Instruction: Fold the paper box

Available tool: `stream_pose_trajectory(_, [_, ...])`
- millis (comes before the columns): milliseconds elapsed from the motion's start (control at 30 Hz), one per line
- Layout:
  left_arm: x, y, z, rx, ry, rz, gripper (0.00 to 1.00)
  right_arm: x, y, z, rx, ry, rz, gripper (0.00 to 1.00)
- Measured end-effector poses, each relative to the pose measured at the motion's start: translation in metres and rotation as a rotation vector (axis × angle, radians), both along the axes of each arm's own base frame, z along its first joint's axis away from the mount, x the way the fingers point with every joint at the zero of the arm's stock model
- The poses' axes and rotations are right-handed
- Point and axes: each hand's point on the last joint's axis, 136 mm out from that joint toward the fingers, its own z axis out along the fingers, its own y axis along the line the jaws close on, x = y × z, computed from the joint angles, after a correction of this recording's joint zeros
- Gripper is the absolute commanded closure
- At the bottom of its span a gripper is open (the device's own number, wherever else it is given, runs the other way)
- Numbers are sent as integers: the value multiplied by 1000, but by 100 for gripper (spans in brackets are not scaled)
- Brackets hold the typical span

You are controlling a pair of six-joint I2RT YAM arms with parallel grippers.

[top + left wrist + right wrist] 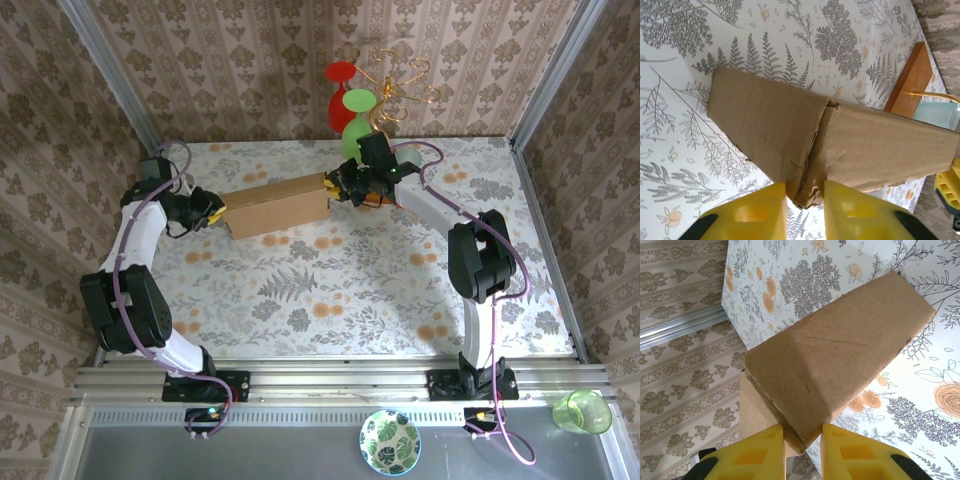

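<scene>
top external | paper box [277, 207] spans the far middle of the flowered table [330, 300], between both grippers | left gripper [212, 208] pinches its left end, yellow fingers [760, 212] clamped on a crumpled corner | right gripper [336, 187] grasps its right end, near the wooden rack base [910, 80]

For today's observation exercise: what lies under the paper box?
The floral table shows around the paper box; the patch directly beneath is covered, so anything there cannot be seen.
</scene>
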Motion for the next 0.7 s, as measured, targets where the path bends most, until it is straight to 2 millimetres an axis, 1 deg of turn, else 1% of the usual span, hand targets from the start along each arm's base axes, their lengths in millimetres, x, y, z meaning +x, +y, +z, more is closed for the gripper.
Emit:
stream_pose_trajectory(100, [2, 0, -1, -12, -14, -1, 88, 0, 0, 0, 0, 0, 0, 81])
stream_pose_trajectory(167, [3, 0, -1, -16, -21, -4, 88, 1, -1, 0, -2, -2, 0, 80])
stream_pose_trajectory(300, [4, -2, 0, -24, -32, -9, 87, 1, -3, 0, -12, -16, 11, 71])
stream_pose_trajectory(367, [2, -2, 0, -24, -36, -9, 86, 1, -3, -1, -24, -27, 27, 65])
stream_pose_trajectory(433, [-3, -3, 0, -25, -39, -9, 85, -3, -5, -3, -47, -37, 48, 62])
stream_pose_trajectory(533, [-18, -9, -2, -28, -36, -15, 82, -18, -13, -4, -95, -60, 87, 61])
stream_pose_trajectory(600, [-34, -18, -6, -33, -22, -28, 80, -34, -22, -8, -129, -63, 109, 61])
stream_pose_trajectory(700, [-64, -32, -20, -52, 22, -42, 78, -57, -39, -18, -182, -66, 131, 60])
